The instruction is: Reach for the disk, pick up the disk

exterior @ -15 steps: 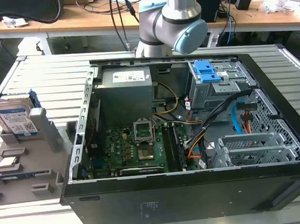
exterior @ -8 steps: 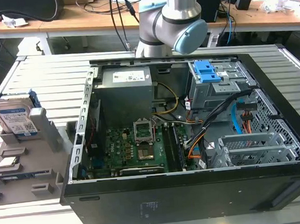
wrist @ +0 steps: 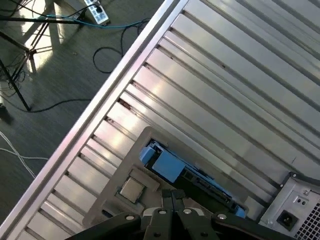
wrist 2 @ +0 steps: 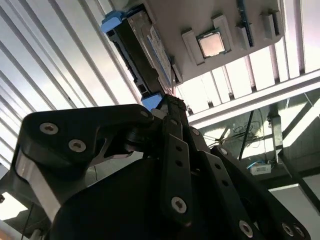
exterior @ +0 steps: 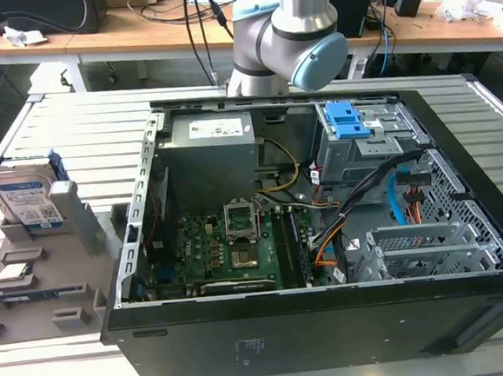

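Note:
The disk [exterior: 24, 199] stands on edge in a slot of a grey holder tray [exterior: 41, 287] at the exterior view's left. It is silver with a white-and-blue label and a blue frame. In both wrist views the disk [wrist 2: 142, 47] [wrist: 167, 166] lies beyond my fingertips, apart from them. My gripper [wrist: 173, 196] [wrist 2: 172, 102] hovers above the tray with its black fingers pressed together and nothing between them. The arm's elbow joint [exterior: 297, 41] rises behind the computer case.
An open black computer case [exterior: 333, 338] lies on the slatted metal table [exterior: 81, 123], right of the tray. A processor chip [wrist 2: 212, 44] [wrist: 131, 189] sits in the tray beside the disk. Cables and a power strip [wrist: 97, 14] lie on the floor past the table's edge.

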`<state>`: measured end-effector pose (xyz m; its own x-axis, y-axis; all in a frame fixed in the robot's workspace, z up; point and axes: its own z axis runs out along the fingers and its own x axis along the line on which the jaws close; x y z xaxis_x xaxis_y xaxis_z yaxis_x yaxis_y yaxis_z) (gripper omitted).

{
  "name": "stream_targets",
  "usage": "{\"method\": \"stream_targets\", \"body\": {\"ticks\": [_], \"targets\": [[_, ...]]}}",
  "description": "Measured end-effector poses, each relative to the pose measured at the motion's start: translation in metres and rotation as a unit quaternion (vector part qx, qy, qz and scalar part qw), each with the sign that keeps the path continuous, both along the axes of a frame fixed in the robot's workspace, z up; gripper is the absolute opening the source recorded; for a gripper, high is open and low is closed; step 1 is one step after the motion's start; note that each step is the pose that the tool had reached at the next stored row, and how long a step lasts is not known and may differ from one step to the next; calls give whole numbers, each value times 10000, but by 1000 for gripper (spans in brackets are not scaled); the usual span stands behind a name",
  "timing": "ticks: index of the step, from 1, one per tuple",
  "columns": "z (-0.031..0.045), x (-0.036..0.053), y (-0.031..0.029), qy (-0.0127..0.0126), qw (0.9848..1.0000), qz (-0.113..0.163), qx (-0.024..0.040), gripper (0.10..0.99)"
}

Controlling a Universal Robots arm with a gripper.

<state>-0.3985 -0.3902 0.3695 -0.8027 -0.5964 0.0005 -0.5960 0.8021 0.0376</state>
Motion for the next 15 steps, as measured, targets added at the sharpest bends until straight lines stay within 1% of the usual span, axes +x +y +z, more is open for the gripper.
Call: {"method": "stream_targets", "body": {"ticks": [3,9,11,13,15], "targets": [[0,0,0,0,9995,317,0,106],[0,0,0,0,9974,715,0,106],[0,0,0,0,9959,904,0,106],[0,0,0,0,9948,1019,0,106],[0,0,0,0,9933,1158,0,106]]}}
